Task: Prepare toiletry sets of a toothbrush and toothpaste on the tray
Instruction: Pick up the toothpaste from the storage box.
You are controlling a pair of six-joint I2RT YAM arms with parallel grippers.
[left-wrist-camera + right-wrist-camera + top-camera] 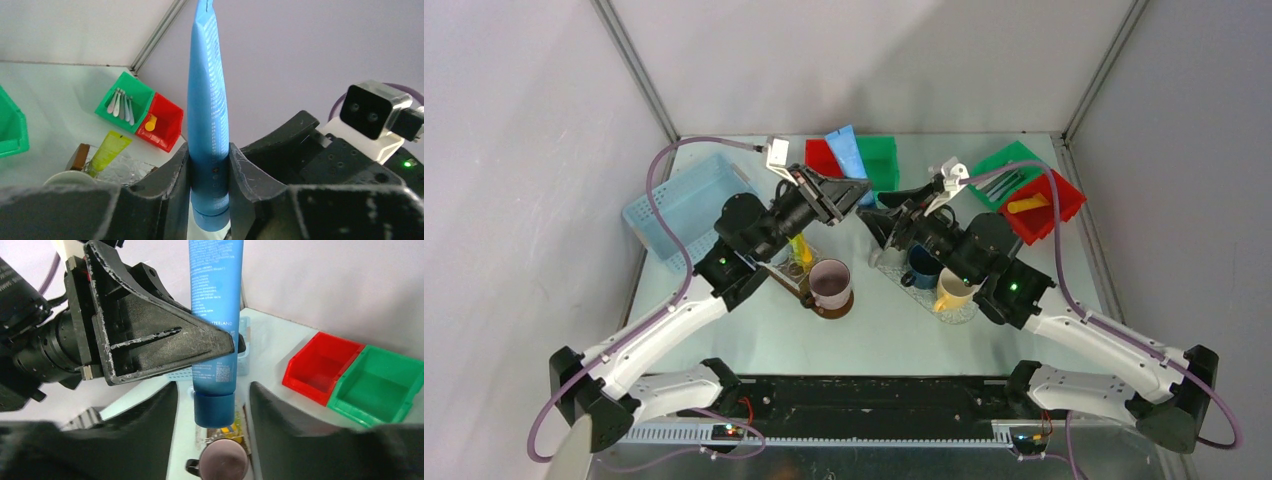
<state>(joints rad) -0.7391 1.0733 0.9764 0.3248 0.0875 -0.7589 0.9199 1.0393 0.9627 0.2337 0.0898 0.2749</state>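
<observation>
Mid-air handover, by the look of it: left gripper (209, 150) pinching the blue tube (207, 90), right gripper (212, 390) jaws spread, apparently clear of the cap. Next, right closes on the tube.

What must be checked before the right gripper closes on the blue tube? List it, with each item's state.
1. Left gripper shut on the blue tube: ok, its fingers press both flat sides.
2. Right gripper off the tube: ok, the jaws stand apart from it on both sides.
3. Tube upright, cap down: ok.
4. Right gripper in place to close: ok, the cap hangs between its jaws.
5. Grip deep enough: ok, the left gripper holds low on the body, just above the cap.
</observation>
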